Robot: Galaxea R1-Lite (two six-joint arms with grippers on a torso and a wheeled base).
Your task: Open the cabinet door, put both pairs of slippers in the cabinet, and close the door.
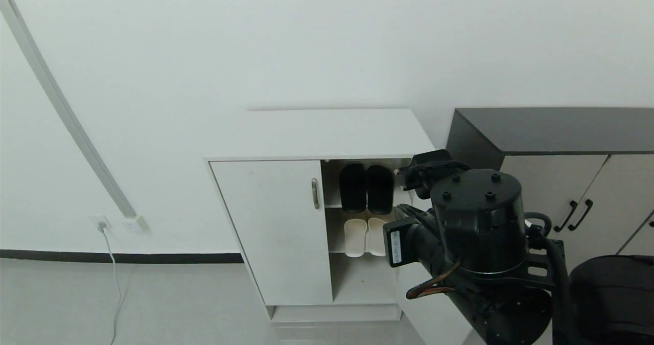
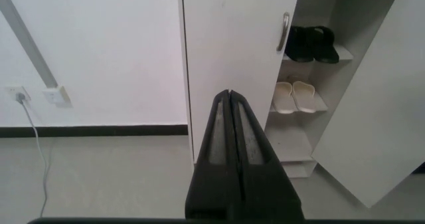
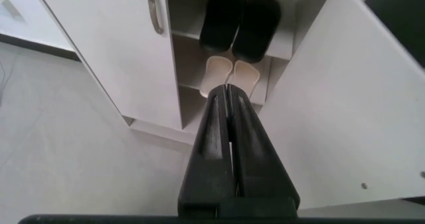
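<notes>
Inside the cabinet (image 3: 93,44), black slippers (image 3: 239,21) sit one shelf above white slippers (image 3: 232,73). The right gripper (image 3: 227,91), pinched together, is in front of its open door (image 3: 345,104).

So the white cabinet (image 1: 332,133) stands on the grey floor (image 1: 153,304), right up against the wall, with its right-hand door (image 2: 378,117) swung open. Inside, the black slippers (image 1: 366,188) sit side by side on the upper shelf (image 2: 344,52). The white slippers (image 1: 364,236) sit paired up on the lower shelf (image 2: 320,105).
</notes>
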